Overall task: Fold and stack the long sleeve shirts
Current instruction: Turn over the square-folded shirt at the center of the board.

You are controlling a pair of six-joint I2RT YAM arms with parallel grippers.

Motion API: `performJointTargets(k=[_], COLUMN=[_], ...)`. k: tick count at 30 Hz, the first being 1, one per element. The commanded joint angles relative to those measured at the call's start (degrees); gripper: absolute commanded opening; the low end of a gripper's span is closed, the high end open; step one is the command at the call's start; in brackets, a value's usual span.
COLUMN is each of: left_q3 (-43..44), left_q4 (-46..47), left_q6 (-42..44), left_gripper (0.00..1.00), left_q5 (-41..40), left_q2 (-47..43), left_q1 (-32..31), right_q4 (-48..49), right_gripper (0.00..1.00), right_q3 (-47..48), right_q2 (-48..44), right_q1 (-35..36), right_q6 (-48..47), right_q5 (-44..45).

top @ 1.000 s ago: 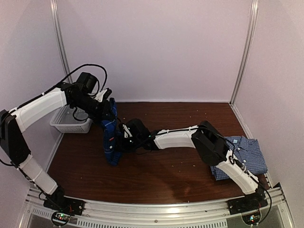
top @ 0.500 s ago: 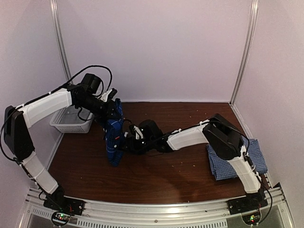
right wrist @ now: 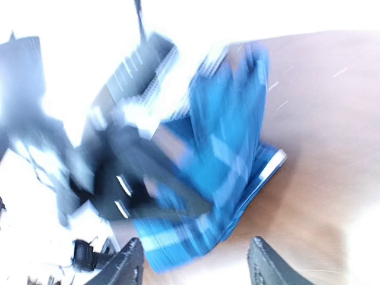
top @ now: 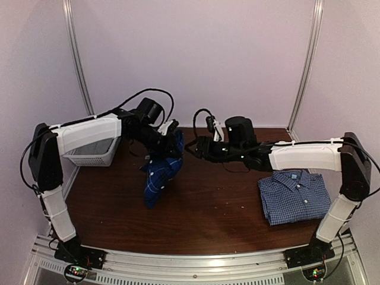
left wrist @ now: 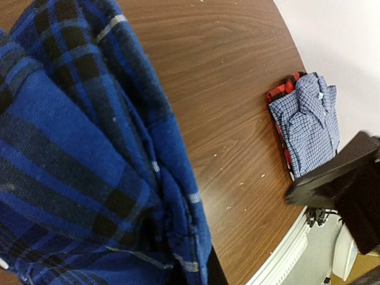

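While plaid shirt (top: 159,175) hangs, brown table (top: 208,219), walls (top: 196,59)

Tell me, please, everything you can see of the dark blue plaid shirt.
The dark blue plaid shirt is soft woven cloth, royal blue with black bands and thin white lines. Unfolded and bunched into a drooping bundle, it hangs from the left jaws, shut on its upper end. Its lower end reaches towards the wooden tabletop; whether it touches is unclear. The right jaws stand open beside it, not touching.
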Motion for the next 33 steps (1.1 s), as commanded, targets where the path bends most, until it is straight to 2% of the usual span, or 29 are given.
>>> performJointTargets(k=[1,4,6,9,13,17,22,28,33], left_q3=[8.12,19.76,24.96,25.79,17.68,3.94,-13.28,-26.92,-33.28], left_q4=[8.03,8.75,8.43,8.10,9.16,12.32,16.23,20.63,25.45], left_q6=[-7.38,-10.56,-11.68,-12.17,-11.90,-11.90,-11.29,-10.23,-10.41], left_gripper=[0.07,0.37,0.47,0.55,0.57,0.57,0.57,0.58,0.60], left_q5=[-2.63,-2.12,-2.89,-5.09,-7.21,-9.65,-8.54,-4.91,0.34], left_q2=[10.13,20.22,23.18,22.55,16.10,5.38,-4.36,-9.70,-9.40], left_q1=[-7.91,-12.01,-13.75,-13.59,-11.31,-7.46,0.14,7.31,8.94], right_q4=[-7.49,-9.46,-10.58,-11.88,-11.86,-11.97,-13.81,-17.29,-20.90], right_gripper=[0.65,0.68,0.69,0.72,0.72,0.72,0.72,0.71,0.71], right_q3=[-7.72,-13.19,-14.95,-16.18,-17.05,-16.22,-13.13,-7.69,-3.58], right_q2=[-9.91,-15.14,-16.55,-16.63,-13.97,-9.86,-4.30,2.70,6.71], right_q1=[-5.79,-9.89,-11.00,-11.10,-10.95,-9.94,-9.62,-8.90,-7.75], right_q6=[-3.59,-3.93,-4.36,-5.19,-5.60,-6.57,-8.50,-11.33,-13.13], right_q5=[6.67,6.11,5.40,5.55,4.83,5.49,6.90,7.88,10.26])
